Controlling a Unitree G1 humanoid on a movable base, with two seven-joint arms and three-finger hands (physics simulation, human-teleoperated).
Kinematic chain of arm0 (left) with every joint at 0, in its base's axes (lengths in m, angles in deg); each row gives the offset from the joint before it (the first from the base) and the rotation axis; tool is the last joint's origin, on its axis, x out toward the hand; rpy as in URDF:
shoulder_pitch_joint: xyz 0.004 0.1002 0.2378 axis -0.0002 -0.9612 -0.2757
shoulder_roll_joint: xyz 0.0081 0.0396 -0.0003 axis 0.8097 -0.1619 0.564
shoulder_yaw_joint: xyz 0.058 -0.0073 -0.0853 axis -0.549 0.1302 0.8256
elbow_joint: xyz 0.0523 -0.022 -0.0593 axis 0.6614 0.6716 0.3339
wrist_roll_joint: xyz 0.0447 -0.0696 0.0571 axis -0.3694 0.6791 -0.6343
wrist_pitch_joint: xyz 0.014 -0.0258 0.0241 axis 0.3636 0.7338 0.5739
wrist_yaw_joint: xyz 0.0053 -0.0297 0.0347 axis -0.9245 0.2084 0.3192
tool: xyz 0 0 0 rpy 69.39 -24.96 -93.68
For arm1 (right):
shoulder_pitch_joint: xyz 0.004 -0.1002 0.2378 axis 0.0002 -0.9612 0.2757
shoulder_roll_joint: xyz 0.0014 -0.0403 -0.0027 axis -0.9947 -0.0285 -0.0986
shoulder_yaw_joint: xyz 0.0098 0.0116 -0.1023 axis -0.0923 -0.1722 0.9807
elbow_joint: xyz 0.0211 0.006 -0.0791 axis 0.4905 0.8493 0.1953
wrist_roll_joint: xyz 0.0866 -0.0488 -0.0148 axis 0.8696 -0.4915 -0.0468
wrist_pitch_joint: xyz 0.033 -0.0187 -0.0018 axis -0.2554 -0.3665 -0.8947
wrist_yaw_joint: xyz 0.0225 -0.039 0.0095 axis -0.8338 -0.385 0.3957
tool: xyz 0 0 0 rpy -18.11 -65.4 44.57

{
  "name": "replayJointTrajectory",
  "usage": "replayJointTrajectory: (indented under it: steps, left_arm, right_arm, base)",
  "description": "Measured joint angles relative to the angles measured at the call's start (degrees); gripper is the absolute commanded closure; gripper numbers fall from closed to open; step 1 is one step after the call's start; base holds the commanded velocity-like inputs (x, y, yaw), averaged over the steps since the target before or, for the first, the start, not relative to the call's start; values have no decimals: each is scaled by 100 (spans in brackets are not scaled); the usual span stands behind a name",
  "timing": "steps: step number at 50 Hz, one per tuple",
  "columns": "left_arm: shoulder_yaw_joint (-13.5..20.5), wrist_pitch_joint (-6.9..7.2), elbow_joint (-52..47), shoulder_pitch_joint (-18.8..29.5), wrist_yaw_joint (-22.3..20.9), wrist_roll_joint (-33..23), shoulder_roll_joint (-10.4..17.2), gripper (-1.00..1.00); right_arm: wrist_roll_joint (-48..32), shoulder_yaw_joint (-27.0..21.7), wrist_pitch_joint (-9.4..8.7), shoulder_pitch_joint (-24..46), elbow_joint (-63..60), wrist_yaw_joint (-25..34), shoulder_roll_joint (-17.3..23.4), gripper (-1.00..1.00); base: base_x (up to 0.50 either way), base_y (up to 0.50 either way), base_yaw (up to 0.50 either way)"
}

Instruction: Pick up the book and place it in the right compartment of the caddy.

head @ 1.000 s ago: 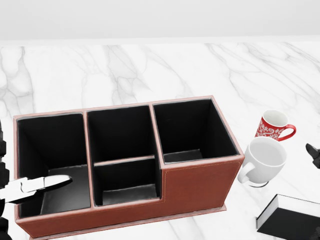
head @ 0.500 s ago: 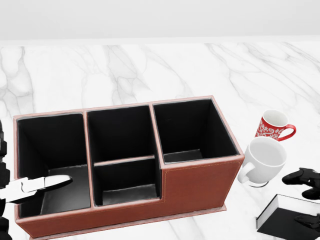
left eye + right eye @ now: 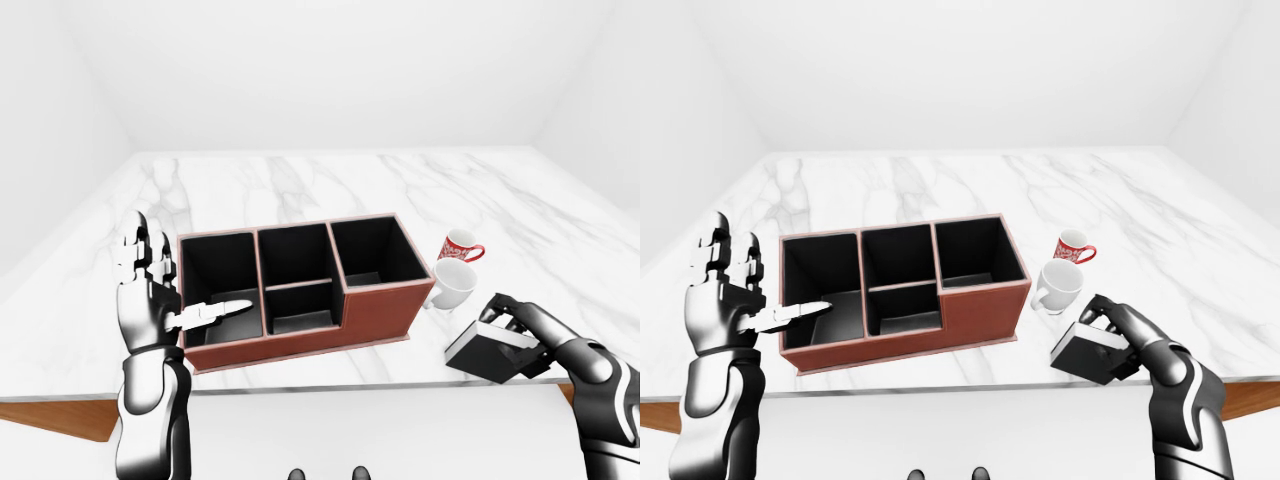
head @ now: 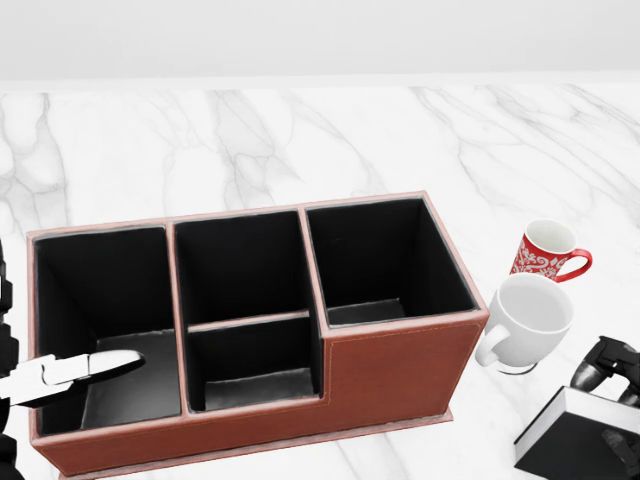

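Note:
The book (image 3: 487,353) is black with white page edges and lies near the counter's bottom edge, right of the caddy; it also shows in the head view (image 4: 572,443). My right hand (image 3: 512,325) curls its fingers over the book's upper edge, with the thumb on its right side, shut on it. The book looks slightly tilted. The brown leather caddy (image 3: 378,308) has black compartments; its right compartment (image 4: 385,262) is empty. My left hand (image 3: 168,287) is open and upright at the caddy's left end, its thumb reaching over the left compartment.
A white mug (image 4: 528,320) stands just right of the caddy, between it and the book. A red patterned mug (image 4: 545,250) stands above the white one. The marble counter's edge (image 3: 300,392) runs close below the caddy and the book.
My right hand has come down from above the book and closed its fingers over the book's upper edge. The left hand and the caddy have not moved.

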Motion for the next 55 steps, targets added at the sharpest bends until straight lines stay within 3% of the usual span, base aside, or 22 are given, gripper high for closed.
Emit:
replayJointTrajectory:
  steps: [16, 31, 55]
  left_arm:
    - [-7, 0, 2, -1, 2, -9, -6, -100]
    - [-13, 0, 1, -5, 4, -16, -8, -100]
    - [-17, 0, 18, -15, -5, -16, -13, -100]
  right_arm:
    - [-677, -166, 0, 64, -1355, -1, 81, 100]
    - [-1517, -114, -1, 825, -2789, 0, 338, 100]
    - [-2467, 1070, 0, 3051, -2583, -1, 593, 100]
  base:
    - [0, 0, 0]
    - [0, 0, 0]
    - [0, 0, 0]
